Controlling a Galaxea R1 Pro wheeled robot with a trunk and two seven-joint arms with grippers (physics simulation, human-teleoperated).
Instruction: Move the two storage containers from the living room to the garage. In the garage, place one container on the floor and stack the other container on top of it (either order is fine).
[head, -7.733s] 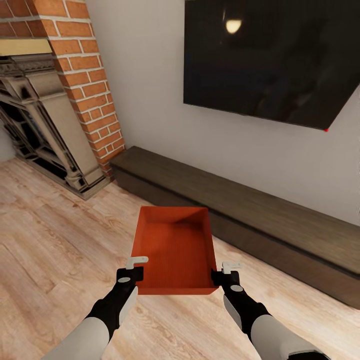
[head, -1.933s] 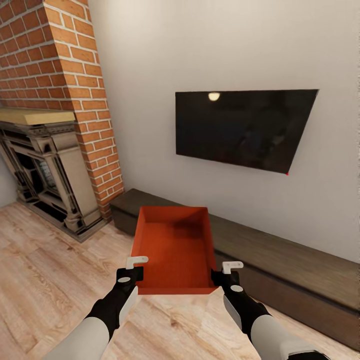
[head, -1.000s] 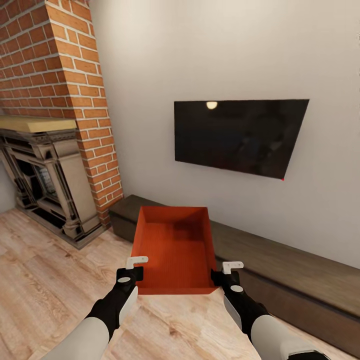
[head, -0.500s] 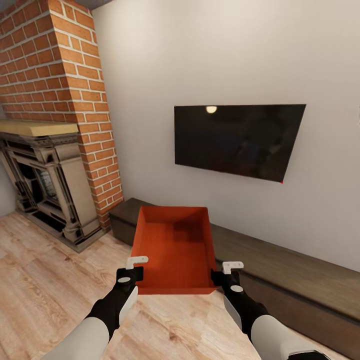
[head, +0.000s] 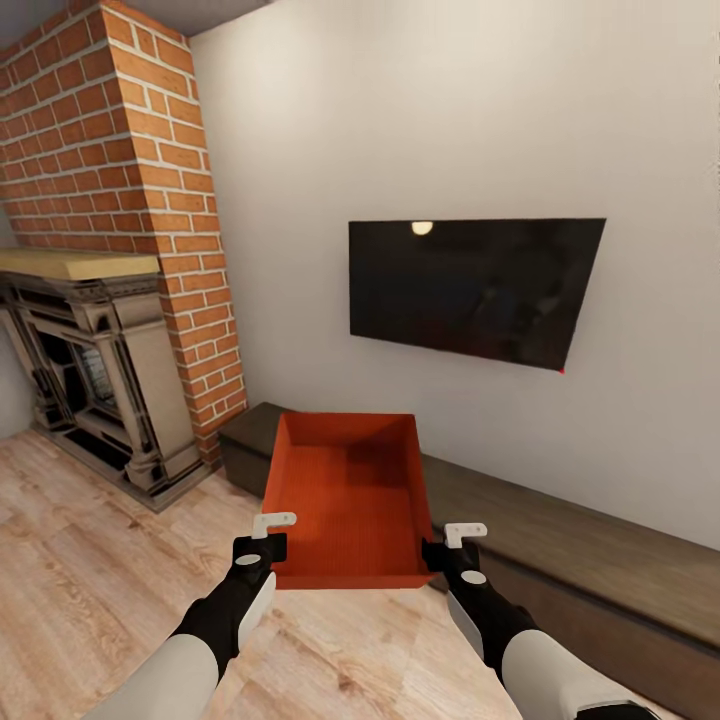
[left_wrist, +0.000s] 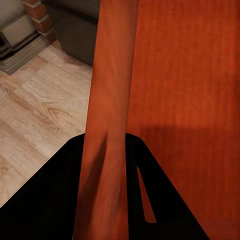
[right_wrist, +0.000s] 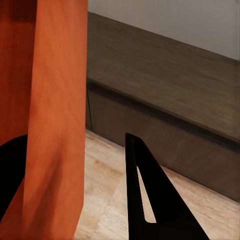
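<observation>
One orange-red lidless storage container hangs level in front of me over the light wood floor of the living room. My left gripper is shut on its near left wall, and my right gripper is around its near right wall but not shut on it. In the left wrist view the container wall runs between the two black fingers of the left gripper. In the right wrist view the wall stands between the fingers of the right gripper. The container is empty. The garage is out of view.
A low dark TV bench runs along the white wall just beyond the container, under a black TV. A brick chimney and an ornate fireplace stand at the left. Open wood plank floor lies to my left.
The whole view has pulled back from the wall and tilted up, so the TV and fireplace look smaller and farther. The container and both grippers keep the same pose in the view.
</observation>
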